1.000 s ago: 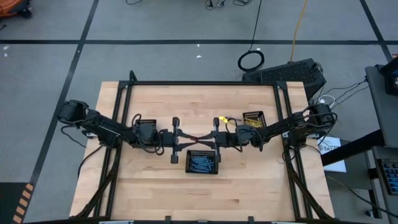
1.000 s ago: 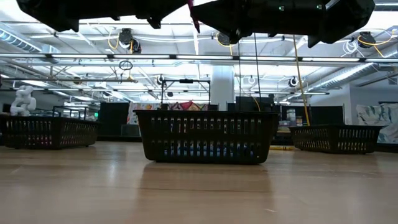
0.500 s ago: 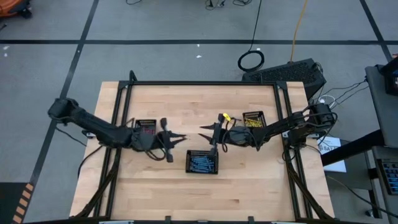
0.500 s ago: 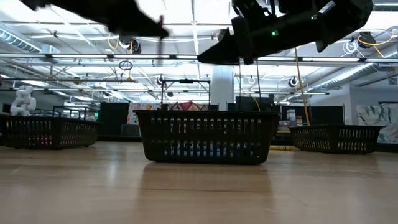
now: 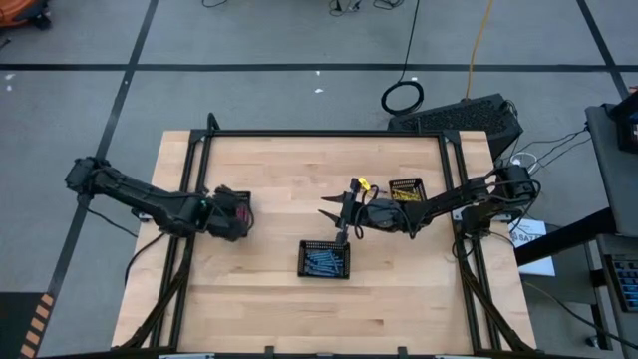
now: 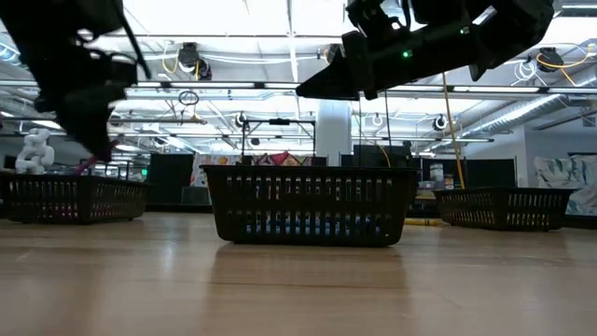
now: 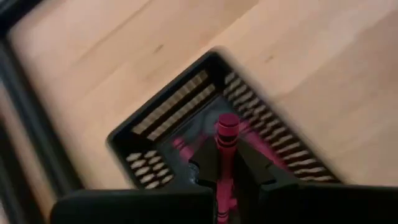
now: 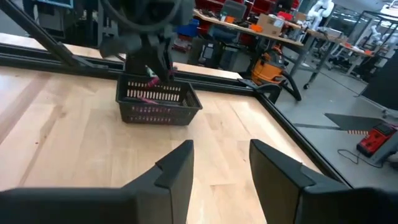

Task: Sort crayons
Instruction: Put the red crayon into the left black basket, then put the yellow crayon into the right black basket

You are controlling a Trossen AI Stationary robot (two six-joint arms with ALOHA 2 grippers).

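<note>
A red-pink crayon (image 7: 226,134) is in my left gripper (image 7: 225,168), which is shut on it and tips down over the left black basket (image 7: 163,118), where more pink crayons lie. The right wrist view shows that basket (image 8: 158,101) from across the table. My right gripper (image 5: 332,221) hovers open and about level above the table's middle, nothing between its fingers (image 8: 180,163). Below it, a little toward the near edge, stands the middle basket (image 5: 324,259) of blue crayons. A third basket (image 5: 406,189) with yellow crayons stands at the right. My left gripper pinches the crayon's rear half (image 7: 224,163) between its two fingers. The crayon lies across the fingers and sticks out on either side of them. It points slanting down into the left basket and hangs clear of the basket and the table.
A black frame (image 5: 329,134) runs round the tabletop. In the low view the three baskets stand in a row: left (image 6: 70,198), middle (image 6: 308,205), right (image 6: 504,207). Bare wood lies in front of the baskets toward the near edge (image 5: 329,319).
The two grippers met over the table's middle with the crayon between them. My right gripper has opened and let it go, staying near the middle. My left gripper has carried the crayon toward the table's left edge, turned and tipped down over the left basket.
</note>
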